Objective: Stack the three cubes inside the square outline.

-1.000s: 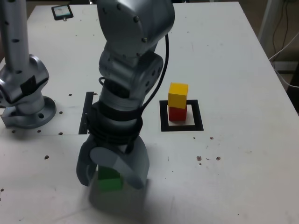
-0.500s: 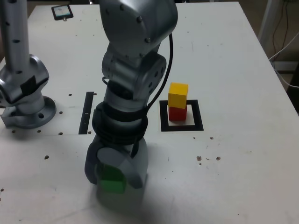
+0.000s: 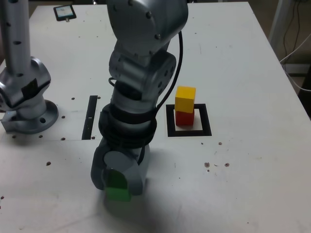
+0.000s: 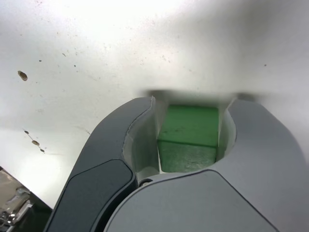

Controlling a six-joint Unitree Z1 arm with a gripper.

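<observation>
The green cube [image 3: 117, 186] sits on the white table near its front edge, and my gripper [image 3: 118, 182] is shut on it. In the wrist view the green cube [image 4: 189, 139] fills the gap between the two grey fingers [image 4: 123, 150], which press on both of its sides. The yellow cube [image 3: 185, 99] stands on the red cube [image 3: 183, 118] inside the black square outline [image 3: 189, 131], to the exterior view's right of the arm.
A second arm's grey base [image 3: 24, 104] stands at the exterior view's left. A thin black strip [image 3: 91, 116] lies beside my arm. A small dark device [image 3: 64, 12] rests at the far left corner. Cables [image 3: 296, 43] hang past the table's right edge.
The jaws have closed from wide open onto the green cube. The wrist has shifted slightly toward the exterior view's right and straightened over the cube.
</observation>
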